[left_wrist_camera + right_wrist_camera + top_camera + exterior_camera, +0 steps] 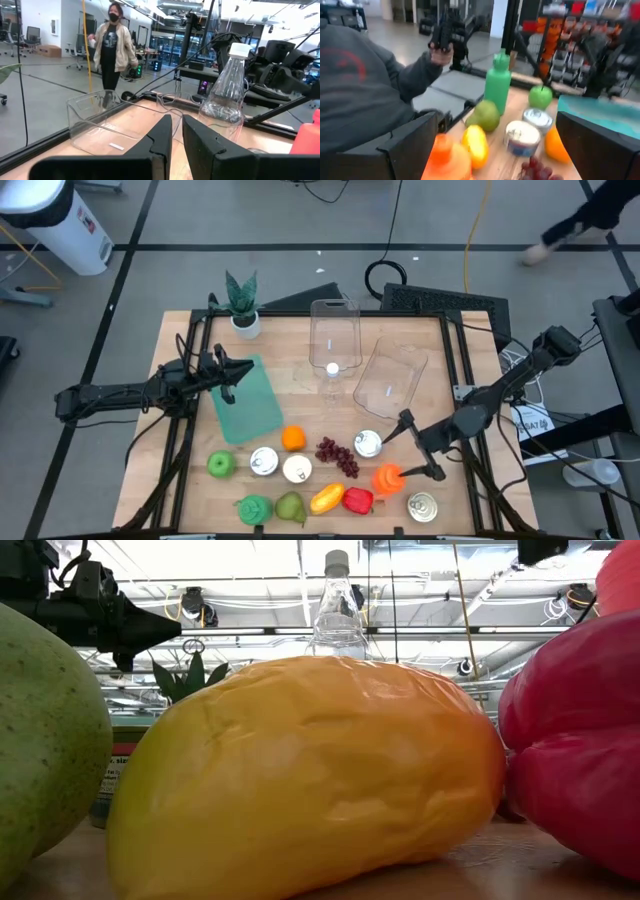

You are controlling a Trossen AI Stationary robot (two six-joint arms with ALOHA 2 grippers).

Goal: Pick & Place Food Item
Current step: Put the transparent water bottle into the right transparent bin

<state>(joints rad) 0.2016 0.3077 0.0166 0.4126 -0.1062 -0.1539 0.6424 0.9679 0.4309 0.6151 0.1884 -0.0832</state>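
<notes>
Wooden table point(300, 395): right claw point(425, 445) splayed beside ridged orange bottle point(388, 478).

- A grey floor point(250, 220) crossed by dark lines surrounds the wooden table point(290, 340).
- A white bin point(60, 220) stands at the far left on the floor.
- Office chairs point(30, 37) sit in the open hall.
- A person in a light jacket point(114, 47) stands beyond the table.
- Ceiling trusses and lamps point(200, 605) hang overhead.
</notes>
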